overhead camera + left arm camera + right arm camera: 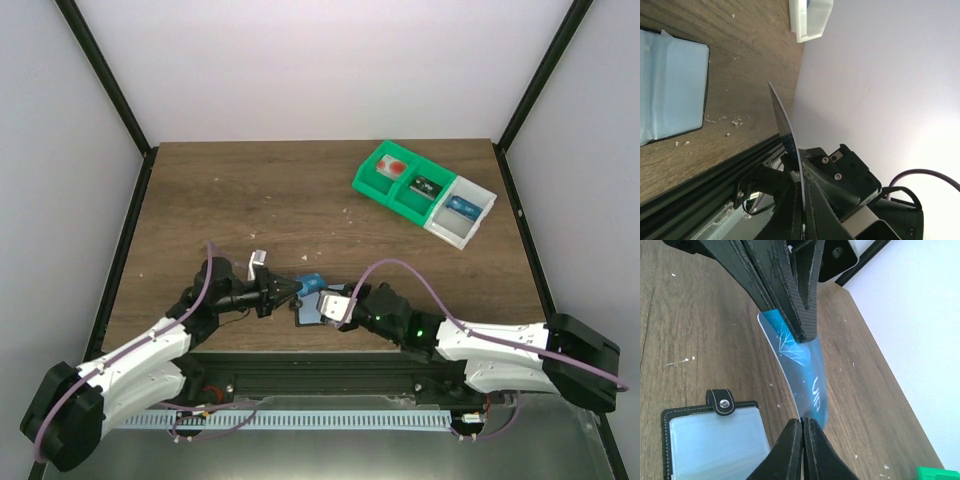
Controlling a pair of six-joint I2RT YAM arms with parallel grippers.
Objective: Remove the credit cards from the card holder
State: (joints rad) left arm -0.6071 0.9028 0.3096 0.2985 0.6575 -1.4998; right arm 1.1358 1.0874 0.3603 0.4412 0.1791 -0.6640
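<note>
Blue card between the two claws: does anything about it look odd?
Yes. The blue card is bowed into a curve, pinched at opposite ends by the left gripper and the right gripper.

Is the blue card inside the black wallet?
No, the blue card is out of the card holder, held by the left pincer and right pincer.

The card holder [670,90] runs off the left wrist view's left edge (and the right wrist view's bottom edge). The blue card [807,375] hides both ends inside the left gripper [802,335] and right gripper [802,424]. What lies in the green tray [372,166] is too small to name.
</note>
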